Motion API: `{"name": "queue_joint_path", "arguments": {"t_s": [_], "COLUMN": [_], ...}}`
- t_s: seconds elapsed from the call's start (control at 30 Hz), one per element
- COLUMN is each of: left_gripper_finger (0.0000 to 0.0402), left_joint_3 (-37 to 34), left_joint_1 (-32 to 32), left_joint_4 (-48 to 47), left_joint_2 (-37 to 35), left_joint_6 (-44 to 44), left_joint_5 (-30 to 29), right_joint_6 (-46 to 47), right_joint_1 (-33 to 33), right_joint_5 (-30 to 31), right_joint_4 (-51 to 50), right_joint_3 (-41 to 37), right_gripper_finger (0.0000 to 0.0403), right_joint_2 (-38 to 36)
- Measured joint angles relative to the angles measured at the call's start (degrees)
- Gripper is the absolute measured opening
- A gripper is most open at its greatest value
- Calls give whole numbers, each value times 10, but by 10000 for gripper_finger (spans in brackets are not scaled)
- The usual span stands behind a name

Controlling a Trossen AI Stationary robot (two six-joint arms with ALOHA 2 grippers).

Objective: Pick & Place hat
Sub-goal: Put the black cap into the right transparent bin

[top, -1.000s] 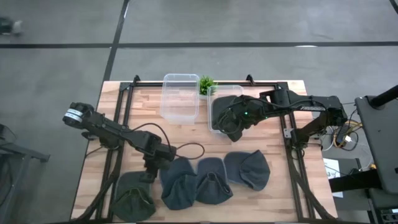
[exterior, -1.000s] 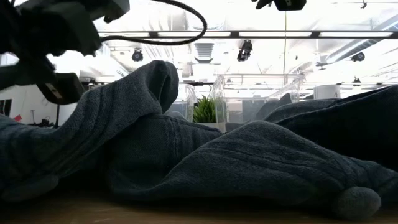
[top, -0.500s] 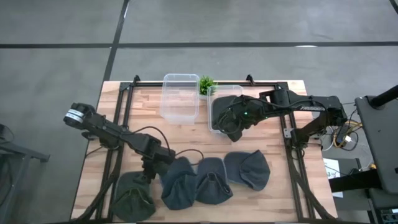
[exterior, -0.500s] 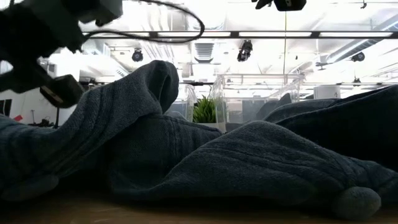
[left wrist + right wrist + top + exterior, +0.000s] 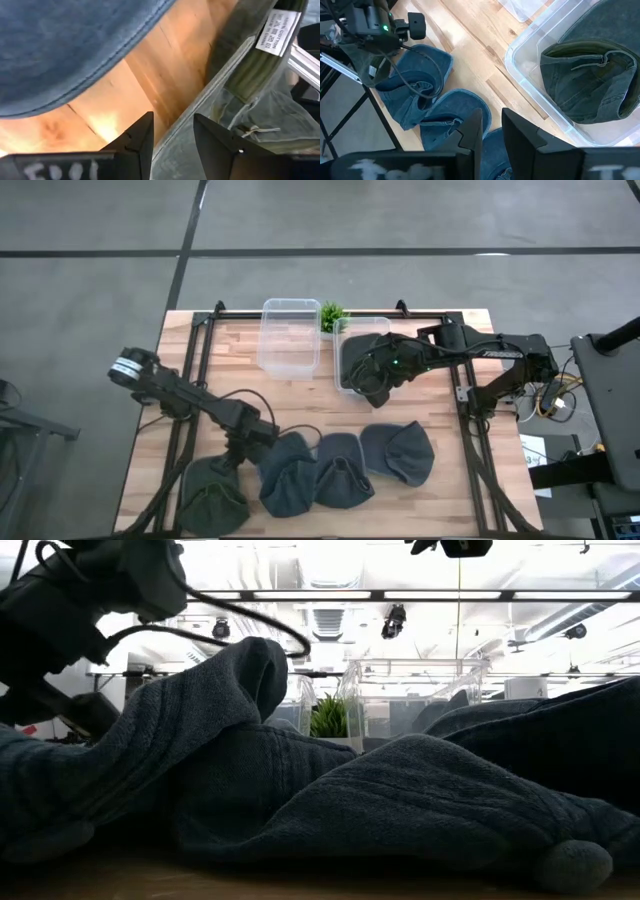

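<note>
The left gripper point(image 5: 228, 467) reaches down, fingers apart and empty, over the green hat point(image 5: 212, 495); the right gripper point(image 5: 372, 366), parted and empty, hangs over the bin point(image 5: 345, 350).

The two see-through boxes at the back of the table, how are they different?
The left clear box has nothing in it, while the right clear box holds a dark green hat. The right gripper hangs over the right box; no gripper is over the left box. Both are clear plastic, side by side beside the small plant.

Grey floor point(image 5: 90, 300) crossed by dark lines surrounds the wooden table point(image 5: 440, 395); bright ceiling lights point(image 5: 330, 595) overhead
</note>
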Motion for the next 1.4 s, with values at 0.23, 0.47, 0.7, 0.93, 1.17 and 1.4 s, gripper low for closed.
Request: {"name": "queue_joint_path", "arguments": {"t_s": [0.23, 0.47, 0.7, 0.93, 1.17, 1.4], "left_gripper_finger": [131, 32, 7, 6, 6, 6], "left_joint_3": [-16, -1, 48, 115, 193, 250], "left_joint_1": [-8, -8, -3, -2, 1, 7], "left_joint_4": [10, 0, -85, -211, -310, -364], "left_joint_2": [27, 18, -24, -78, -94, -93], "left_joint_6": [1, -29, -67, -76, -97, -89], "left_joint_5": [20, 7, -31, -83, -107, -142], "right_joint_6": [0, 0, 0, 0, 0, -48], "right_joint_1": [0, 0, 0, 0, 0, -7], "right_joint_5": [0, 0, 0, 0, 0, 17], "right_joint_4": [0, 0, 0, 1, 1, 40], "right_joint_3": [0, 0, 0, 0, 0, 0], "right_gripper_finger": [68, 68, 68, 68, 68, 68], "right_joint_2": [0, 0, 0, 0, 0, 0]}}
